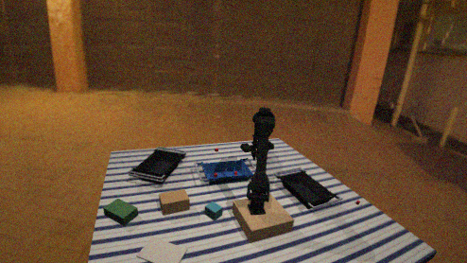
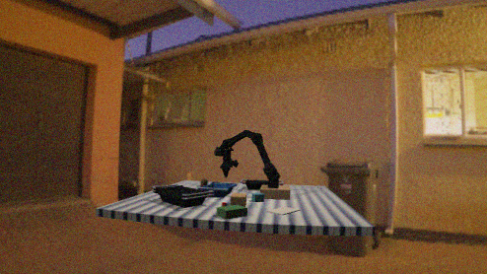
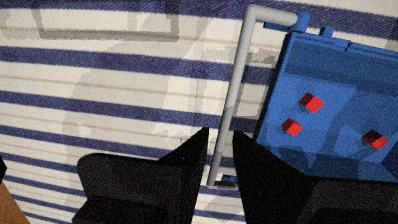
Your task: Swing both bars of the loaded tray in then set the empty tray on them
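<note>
Blue tray (image 1: 226, 180) (image 2: 220, 186) (image 3: 340, 65) | wrist: three red blocks (image 3: 312, 103) (image 1: 216, 175) | top: seemingly two | tool (image 1: 253, 154) (image 2: 226, 175) (image 3: 220, 134): fingertips apart

From here I see navy and white stripes across the surface (image 1: 208, 243) (image 2: 315, 209) (image 3: 125, 90), a blue tray (image 1: 227, 179) (image 2: 220, 186) (image 3: 325, 90), red blocks (image 1: 216, 175) (image 3: 311, 102).

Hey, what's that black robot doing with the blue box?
The robot arm isn't holding anything yet. Its gripper hangs above a grey bar at one end of the blue tray, fingers a little apart. That bar sticks out past the tray's end and has not been swung in over the top. Small red blocks lie inside the tray. The job is to fold in both bars, then rest an empty tray on them.
</note>
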`<state>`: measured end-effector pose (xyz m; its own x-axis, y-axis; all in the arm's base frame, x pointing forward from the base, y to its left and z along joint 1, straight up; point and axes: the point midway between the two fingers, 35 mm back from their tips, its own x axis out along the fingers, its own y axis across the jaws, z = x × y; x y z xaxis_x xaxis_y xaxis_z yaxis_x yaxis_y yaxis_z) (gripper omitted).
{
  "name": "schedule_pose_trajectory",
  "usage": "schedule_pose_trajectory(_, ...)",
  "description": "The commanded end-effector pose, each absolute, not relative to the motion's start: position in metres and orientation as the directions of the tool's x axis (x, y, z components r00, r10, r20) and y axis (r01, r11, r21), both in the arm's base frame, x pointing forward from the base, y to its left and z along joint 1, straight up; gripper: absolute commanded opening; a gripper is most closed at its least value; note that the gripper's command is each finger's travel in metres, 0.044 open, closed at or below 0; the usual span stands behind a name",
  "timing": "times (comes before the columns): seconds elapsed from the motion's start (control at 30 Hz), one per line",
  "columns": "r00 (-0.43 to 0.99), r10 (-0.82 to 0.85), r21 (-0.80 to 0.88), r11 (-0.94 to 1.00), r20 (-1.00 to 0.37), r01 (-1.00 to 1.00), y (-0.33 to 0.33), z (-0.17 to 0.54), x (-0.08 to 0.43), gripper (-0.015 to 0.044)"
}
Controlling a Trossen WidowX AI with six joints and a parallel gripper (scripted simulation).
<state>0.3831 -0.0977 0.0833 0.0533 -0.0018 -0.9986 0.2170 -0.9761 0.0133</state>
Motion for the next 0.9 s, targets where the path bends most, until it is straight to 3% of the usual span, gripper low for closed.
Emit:
schedule_pose_trajectory(0.0,0.035,-0.006,0.011,-0.99,-0.999,0.138,-0.089,0.08,0.388,0.0088)
schedule_pose_trajectory(0.87,0.035,-0.006,0.011,-0.99,-0.999,0.138,-0.085,0.027,0.389,0.0088)
